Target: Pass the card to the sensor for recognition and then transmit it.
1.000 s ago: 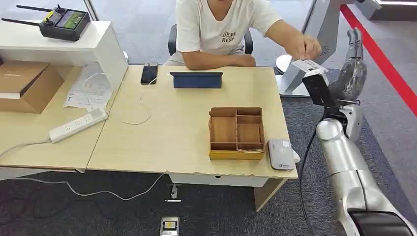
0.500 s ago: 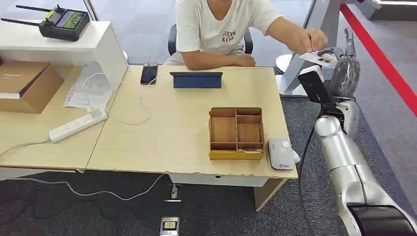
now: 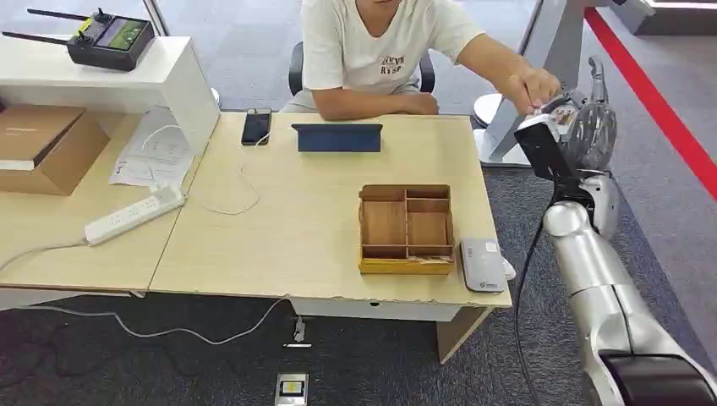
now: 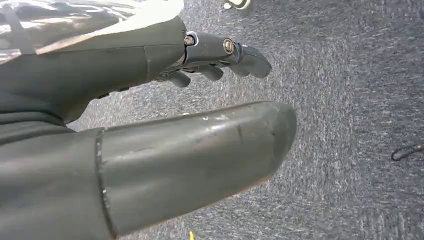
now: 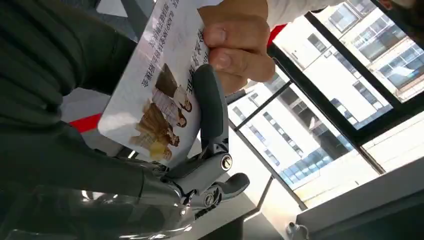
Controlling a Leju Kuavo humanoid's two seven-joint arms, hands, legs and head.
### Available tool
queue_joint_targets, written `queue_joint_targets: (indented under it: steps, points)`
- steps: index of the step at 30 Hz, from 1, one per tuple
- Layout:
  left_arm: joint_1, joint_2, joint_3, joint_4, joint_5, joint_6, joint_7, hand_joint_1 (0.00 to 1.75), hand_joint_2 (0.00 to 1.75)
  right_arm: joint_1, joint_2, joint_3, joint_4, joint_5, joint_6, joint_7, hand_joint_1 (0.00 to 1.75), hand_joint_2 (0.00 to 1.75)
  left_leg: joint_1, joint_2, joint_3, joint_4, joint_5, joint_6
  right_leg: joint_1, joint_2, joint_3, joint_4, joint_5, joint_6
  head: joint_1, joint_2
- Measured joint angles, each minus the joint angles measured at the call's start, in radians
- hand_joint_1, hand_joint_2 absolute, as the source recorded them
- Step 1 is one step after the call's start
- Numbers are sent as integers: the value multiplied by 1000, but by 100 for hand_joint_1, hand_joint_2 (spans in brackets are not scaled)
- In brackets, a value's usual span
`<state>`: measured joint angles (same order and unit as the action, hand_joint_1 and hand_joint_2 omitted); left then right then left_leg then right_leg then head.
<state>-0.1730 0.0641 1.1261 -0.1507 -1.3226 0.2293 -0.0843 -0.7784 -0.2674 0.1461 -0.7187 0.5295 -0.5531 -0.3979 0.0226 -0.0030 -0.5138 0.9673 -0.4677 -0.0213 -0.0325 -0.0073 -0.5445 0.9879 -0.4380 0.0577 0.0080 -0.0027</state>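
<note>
**A:** Head view first: how far along are you seeing the task?

**B:** You are looking at an early stage, with the handover already under way. A seated person's hand (image 3: pixel 534 87) is pinching the white printed plastic card (image 3: pixel 561 105) and offering it to the robot's right hand (image 3: pixel 585 127), which is raised well beyond the far right corner of the light wooden desk (image 3: pixel 296 228). The small grey flat sensor pad (image 3: pixel 482 265) is lying at the desk's near right corner, just beside the brown wooden compartment tray (image 3: pixel 406 229), well apart from the card. So, in my judgement, scanning and passing on are both waiting.

**A:** Is the right hand gripping the card?

**B:** In the right wrist view the card (image 5: pixel 157 85) is lying across the palm, and one dark finger (image 5: pixel 210 107) is curling over its printed face. The person's fingers (image 5: pixel 235 47) are pinching the far edge, so both are touching it. Whether the robot's grip is firm, you cannot tell; it is looking part closed.

**A:** And the left hand?

**B:** The left hand (image 4: pixel 165 125) is hanging over grey carpet away from the desk, fingers loosely apart, holding nothing.
</note>
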Motion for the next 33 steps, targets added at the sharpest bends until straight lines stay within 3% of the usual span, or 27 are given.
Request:
queue_joint_targets:
  steps: [6,15,17,23,33]
  points:
    - [2,-2,0,0,5,3,19,0,0,36,-34,-1,-40,-21,90,55,175,175,0,0,1,0,0,0,0,0,0,0,0,0,0,0]
    - [3,-2,0,0,10,3,22,0,0,62,-50,0,-61,-14,128,78,175,175,0,0,0,0,0,0,0,0,0,0,0,0,0,0]
    - [4,-2,0,0,24,2,29,0,0,162,-99,0,-126,13,214,122,175,175,0,0,0,0,-1,1,0,0,0,0,0,0,0,0]
    - [4,0,0,0,24,-8,32,0,0,263,-140,-1,-187,40,270,158,175,175,0,0,0,0,-1,1,0,0,0,-1,0,0,0,0]
    - [3,0,0,0,35,-10,37,0,0,364,-143,2,-234,86,312,173,175,175,0,0,-1,0,-1,1,0,0,0,-1,0,0,0,0]
